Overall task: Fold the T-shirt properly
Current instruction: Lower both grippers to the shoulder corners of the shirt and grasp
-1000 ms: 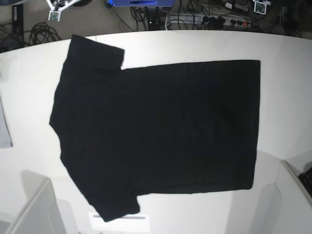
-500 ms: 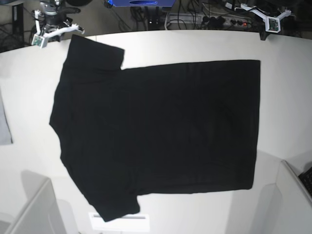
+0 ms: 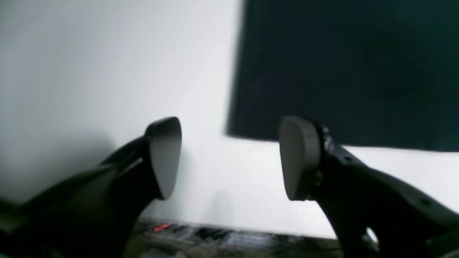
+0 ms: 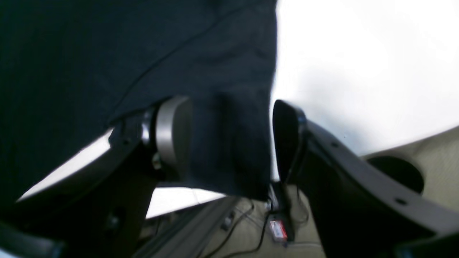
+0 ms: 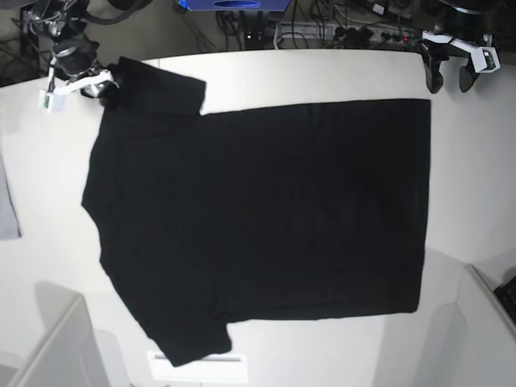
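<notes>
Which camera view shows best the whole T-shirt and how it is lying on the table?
The base view: the T-shirt lies flat there, both sleeves and all edges visible. The left wrist view shows only one corner of it. The right wrist view shows only a sleeve and part of the shirt's body.

No text or label can be read anywhere (the wrist views are perhaps too blurred).

a white table (image 5: pixel 322 72) fills the base view, a grey cloth (image 5: pixel 6 205) lying at its left edge (only a strip shows); cables (image 5: pixel 68 55) and a power strip (image 5: pixel 355 34) lie on the floor beyond.
</notes>
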### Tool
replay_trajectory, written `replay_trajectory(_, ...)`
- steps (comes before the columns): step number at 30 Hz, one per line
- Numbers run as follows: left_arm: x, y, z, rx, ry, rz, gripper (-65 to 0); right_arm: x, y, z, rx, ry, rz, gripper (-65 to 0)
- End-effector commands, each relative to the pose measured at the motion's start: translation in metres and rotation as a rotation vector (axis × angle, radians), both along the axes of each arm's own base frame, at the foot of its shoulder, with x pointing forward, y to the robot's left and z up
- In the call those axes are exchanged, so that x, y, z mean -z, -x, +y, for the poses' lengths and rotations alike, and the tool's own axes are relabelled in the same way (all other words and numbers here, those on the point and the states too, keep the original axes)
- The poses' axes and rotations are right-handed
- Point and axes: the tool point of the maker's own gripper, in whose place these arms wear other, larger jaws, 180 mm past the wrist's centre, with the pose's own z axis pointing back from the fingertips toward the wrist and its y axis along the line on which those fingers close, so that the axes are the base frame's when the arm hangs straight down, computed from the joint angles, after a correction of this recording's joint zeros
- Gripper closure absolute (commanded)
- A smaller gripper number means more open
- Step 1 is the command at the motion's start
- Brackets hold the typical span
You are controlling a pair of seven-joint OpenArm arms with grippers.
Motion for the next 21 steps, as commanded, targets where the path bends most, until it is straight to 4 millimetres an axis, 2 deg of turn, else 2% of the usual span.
replay_trajectory(1,-0.003,0.004,0.007,-0.010,0.010,-0.005,-41.6,-0.004,-0.004,-0.006,0.002,0.011,-0.017,-34.1)
replay_trajectory(4,0.006,0.005,0.020,-0.013,0.048,0.048,-41.6,0.011,-0.004,-0.010,0.020,-0.015,0.016,-34.1)
replay_trajectory(8,0.006,0.005,0.034,-0.011,0.050,0.086,-41.1,0.033,0.003,-0.011,0.033,-0.053,0.072,-34.1)
replay_trajectory(11,0.001,0.003,0.037,0.011,0.051,0.080,-31.1,0.049,0.010,-0.011,0.048,-0.083,0.111,-34.1)
replay_trajectory(14,0.000,0.003,0.043,0.023,0.039,0.106,-18.1,0.050,0.012,-0.005,0.005,-0.087,0.109,-34.1)
replay_trajectory(16,0.000,0.002,0.048,0.009,0.035,0.118,-13.3,0.049,0.011,-0.001,-0.028,-0.089,0.097,-34.1)
replay_trajectory(18,0.001,0.000,0.048,0.006,0.038,0.122,-15.0,0.050,0.012,0.001,-0.042,-0.090,0.096,-33.9)
replay_trajectory(21,0.002,-0.001,0.046,0.011,0.042,0.123,-24.2,0.054,0.022,0.005,-0.059,-0.102,0.135,-33.9)
